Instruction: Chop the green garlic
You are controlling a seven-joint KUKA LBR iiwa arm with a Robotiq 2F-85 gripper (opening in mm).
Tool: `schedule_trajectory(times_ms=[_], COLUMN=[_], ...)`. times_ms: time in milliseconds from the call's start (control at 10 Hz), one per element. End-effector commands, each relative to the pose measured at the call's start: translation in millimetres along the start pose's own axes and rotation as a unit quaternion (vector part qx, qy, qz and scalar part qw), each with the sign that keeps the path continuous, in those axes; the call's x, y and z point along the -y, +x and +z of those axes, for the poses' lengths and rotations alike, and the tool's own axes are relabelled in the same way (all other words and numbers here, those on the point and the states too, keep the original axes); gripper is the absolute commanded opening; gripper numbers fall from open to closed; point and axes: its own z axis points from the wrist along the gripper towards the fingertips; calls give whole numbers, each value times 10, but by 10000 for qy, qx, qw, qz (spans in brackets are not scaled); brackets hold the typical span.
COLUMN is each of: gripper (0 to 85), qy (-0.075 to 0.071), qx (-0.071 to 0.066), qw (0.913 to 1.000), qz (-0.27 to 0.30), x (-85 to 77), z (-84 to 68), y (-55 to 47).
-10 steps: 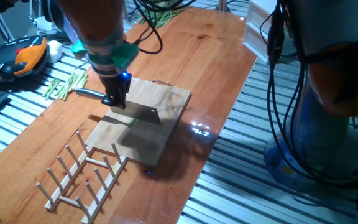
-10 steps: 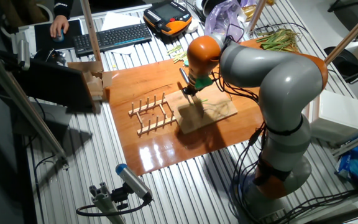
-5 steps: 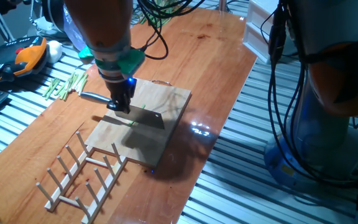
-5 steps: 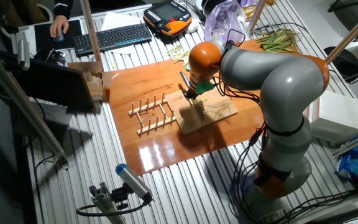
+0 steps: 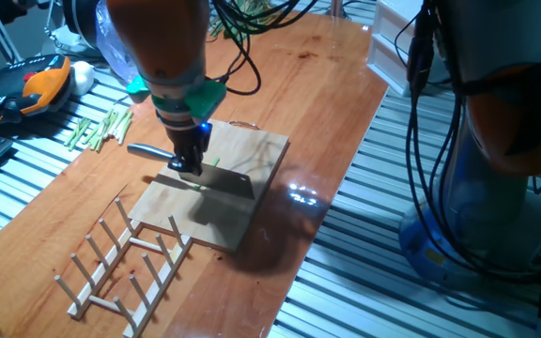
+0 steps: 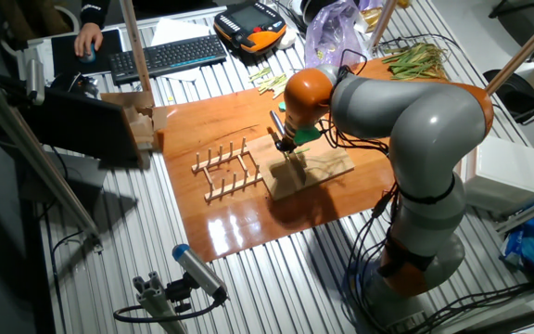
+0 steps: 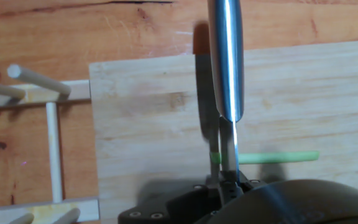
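Note:
My gripper (image 5: 189,161) is shut on a knife (image 5: 225,181). It holds the top of the blade, next to the steel handle (image 5: 146,149), and the blade stands edge down on the pale wooden cutting board (image 5: 252,150). In the hand view the handle (image 7: 225,56) runs up the frame. The thin bright green garlic stalk (image 7: 272,157) lies flat on the board (image 7: 148,118), crossways under the blade, and most of it sticks out to the right. In the other fixed view the gripper (image 6: 288,144) stands over the board (image 6: 332,167). The stalk can just be made out there.
A wooden peg rack (image 5: 125,258) lies just beside the board's near end. A bunch of pale green stalk sections (image 5: 97,130) lies at the table's left edge. A heap of leafy stalks (image 6: 415,57) is at the far end. A white box (image 5: 388,42) stands at the right edge.
The gripper and the knife have shifted a little to the right along the board. The blade has come down.

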Motion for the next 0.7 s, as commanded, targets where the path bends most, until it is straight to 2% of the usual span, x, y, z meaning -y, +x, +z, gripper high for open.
schedule_trajectory(times_ms=[0,300,500,600], gripper=[0,0,0,0], qy=[0,-27,-27,-28], qx=[22,123,123,77], qw=[10000,9999,9999,10000], qz=[0,19,19,18], x=[6,-7,-38,-60], z=[19,127,162,131], y=[19,31,-23,-73])
